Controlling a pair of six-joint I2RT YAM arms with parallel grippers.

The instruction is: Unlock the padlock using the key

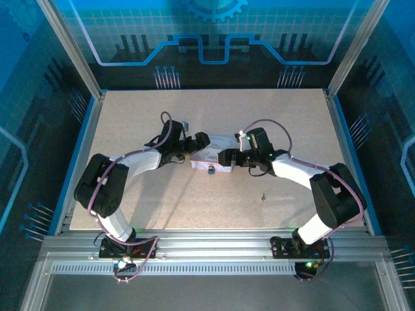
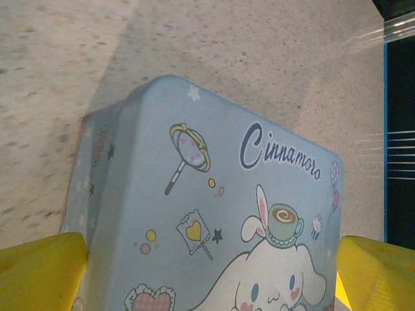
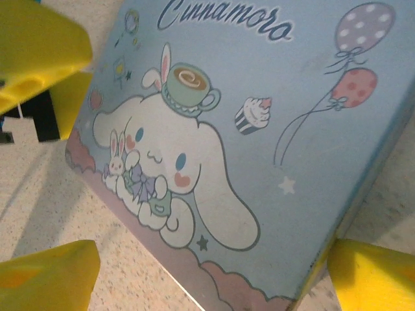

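The padlock [image 1: 211, 171] is a tiny dark blue dot near the middle of the tabletop [image 1: 149, 207]. It sits against the side of the tin [image 1: 209, 157] that faces the near edge. It is too small to tell if its loop is shut or open. It looks like it hangs on the tin, so I think it is locked.

The key [image 1: 263, 195] is a tiny dark sliver lying on the bare tabletop. It is closer to the near edge and over to the right, well apart from the padlock. Nothing touches it.

The left tool [image 1: 197, 146] is at the left end of the tin. Its yellow fingers [image 2: 39, 275] are spread wide, one on each side of the tin, and they pinch nothing. The right tool [image 1: 226, 157] is at the tin's right end. Its fingers [image 3: 373, 278] are spread wide too, one on each side. One finger is right by a corner of the tin, and I cannot tell if it touches.

I think the job has hardly begun. The key is not picked up and it is not in the padlock. Nearly everything is left to do: grab the key, bring it to the padlock, push it into the keyhole and turn it so the loop pops open.
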